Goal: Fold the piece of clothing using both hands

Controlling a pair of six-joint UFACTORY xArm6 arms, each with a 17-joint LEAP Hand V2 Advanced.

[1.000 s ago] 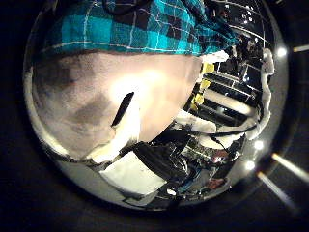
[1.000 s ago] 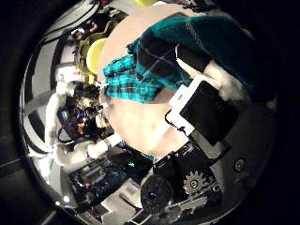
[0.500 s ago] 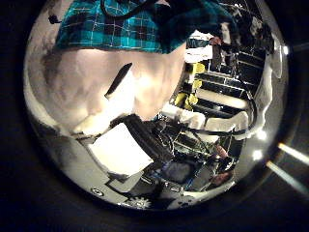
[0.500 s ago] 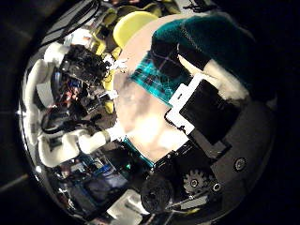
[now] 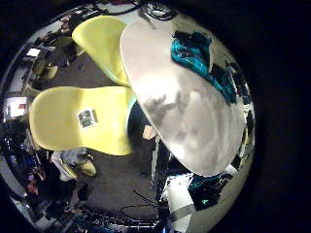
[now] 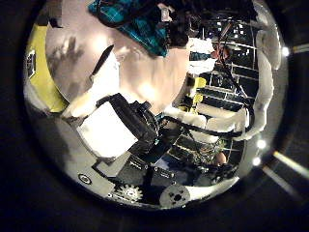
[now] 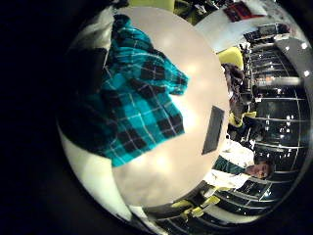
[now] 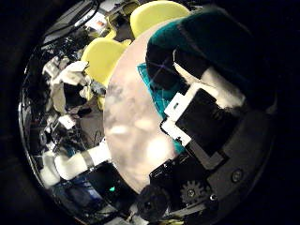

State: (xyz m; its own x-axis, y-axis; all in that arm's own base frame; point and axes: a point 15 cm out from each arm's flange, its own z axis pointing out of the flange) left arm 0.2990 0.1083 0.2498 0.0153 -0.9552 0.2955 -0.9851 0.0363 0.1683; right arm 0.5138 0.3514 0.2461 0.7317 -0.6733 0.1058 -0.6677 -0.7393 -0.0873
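Right little finger side palm view gives me the best look at the checked garment (image 7: 137, 93). It lies on the round table (image 7: 191, 171), close under that palm. It is rumpled, with ragged, uneven edges and one part heaped over another near the table's rim. I can see no flat, squared-off fold anywhere.

From the right thumb side, the right hand (image 8: 202, 112) reaches its fingers out over the cloth, and the tips run into or against the fabric. I can't tell whether they are pinching it or only resting on it.

The left hand (image 6: 116, 121) is another matter. Its finger stretches out fairly straight over bare tabletop and holds nothing, with the garment well apart from it at the far side of the table. The left little finger side view agrees: the whole table shows from some way off, with the cloth small at its far edge and two chairs (image 5: 83, 116) beside the table.

My judgement is that the job is at most partly done. The cloth looks gathered rather than folded, and only one hand is at it. What seems left is for the left hand to come to the fabric, then for both to lay it over itself and flatten it.
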